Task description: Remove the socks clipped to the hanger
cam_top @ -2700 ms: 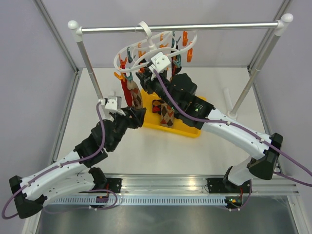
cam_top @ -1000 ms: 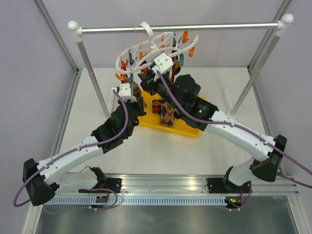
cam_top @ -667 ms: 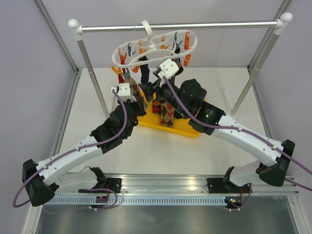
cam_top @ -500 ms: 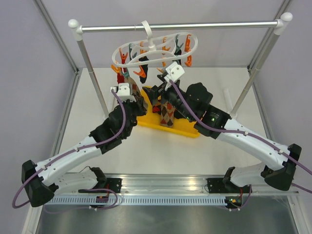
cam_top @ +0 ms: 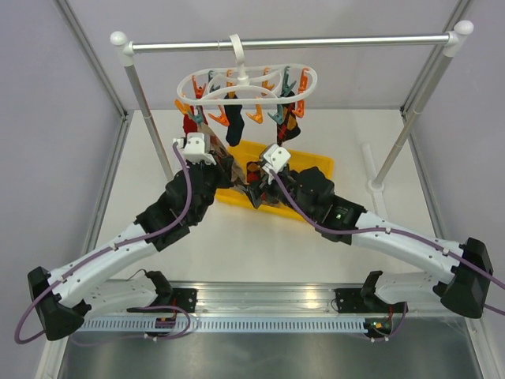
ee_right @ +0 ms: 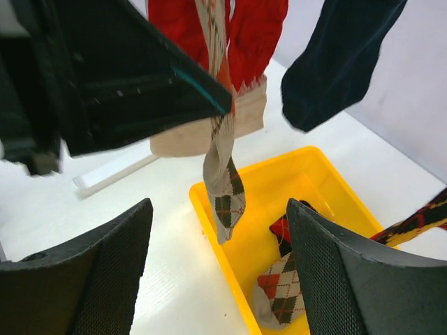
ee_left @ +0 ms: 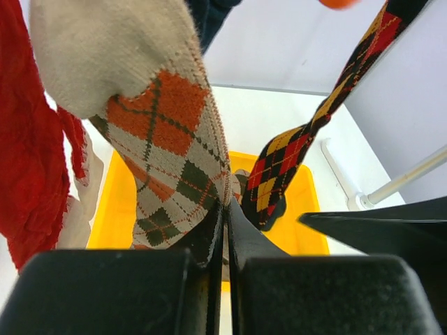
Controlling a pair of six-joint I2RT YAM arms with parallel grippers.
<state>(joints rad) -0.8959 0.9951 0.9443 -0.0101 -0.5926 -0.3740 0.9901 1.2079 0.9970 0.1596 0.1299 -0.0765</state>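
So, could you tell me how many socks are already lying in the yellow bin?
2 visible: a beige argyle sock near the middle of the yellow bin, and a dark red-checked sock next to it, toward the left end. Others could be hidden underneath.

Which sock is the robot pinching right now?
The beige sock with orange and brown diamonds, squeezed in the left gripper. The red sock, navy sock and black-and-yellow sock hang free.

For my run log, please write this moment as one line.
left gripper: jaws shut on beige argyle sock | right gripper: jaws open, empty, near yellow bin | hanger: socks clipped
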